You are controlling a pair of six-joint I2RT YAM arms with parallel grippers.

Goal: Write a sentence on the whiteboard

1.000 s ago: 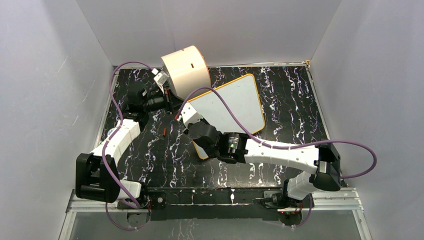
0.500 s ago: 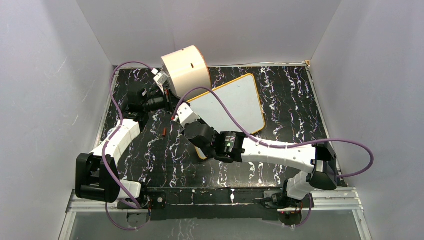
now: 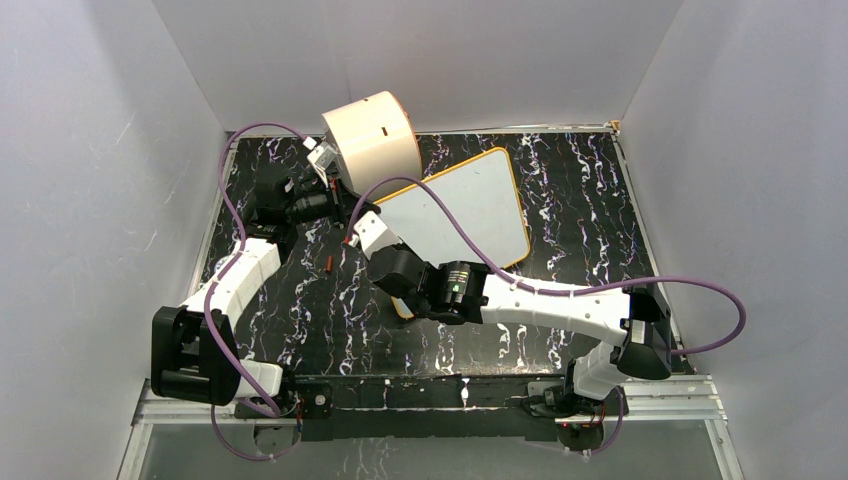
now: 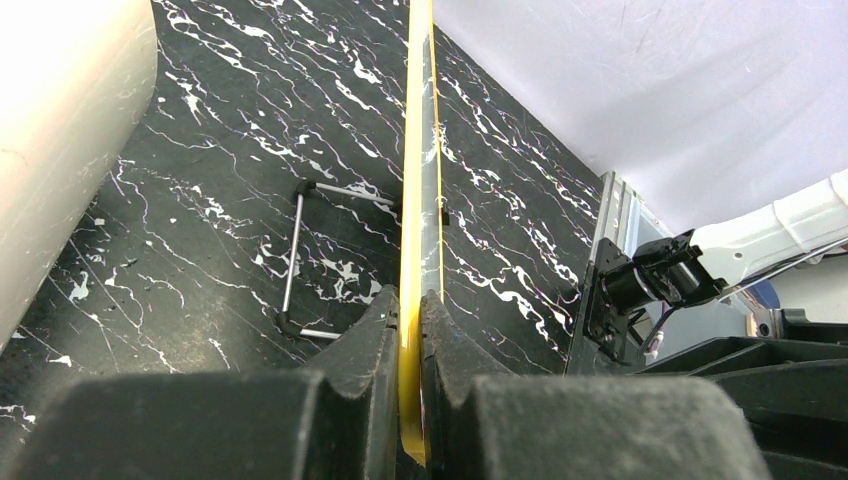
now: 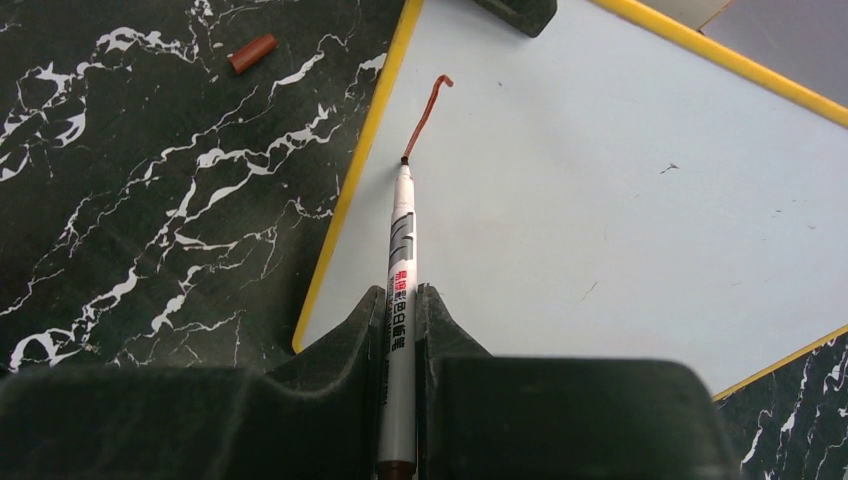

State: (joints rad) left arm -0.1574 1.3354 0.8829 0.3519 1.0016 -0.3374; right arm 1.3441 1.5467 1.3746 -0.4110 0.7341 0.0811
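Observation:
The whiteboard [image 3: 470, 205] with its orange-tan rim is held tilted above the black marbled table; it also shows in the right wrist view [image 5: 600, 180]. My left gripper [image 3: 345, 207] is shut on the board's rim [image 4: 412, 300] at its far-left corner. My right gripper [image 3: 352, 238] is shut on a silver marker [image 5: 400, 300] whose tip touches the board near its left edge. The sentence is only a short red-brown hooked stroke [image 5: 425, 115] above the marker tip.
A cream cylinder drum [image 3: 372, 138] stands at the back, just behind the left gripper. The red-brown marker cap [image 3: 329, 264] lies on the table left of the board, also in the right wrist view [image 5: 252, 52]. A thin metal wire stand [image 4: 300, 255] lies under the board.
My right arm has shifted left and slightly toward the near side, dragging the marker along the board. The left arm and board have not moved.

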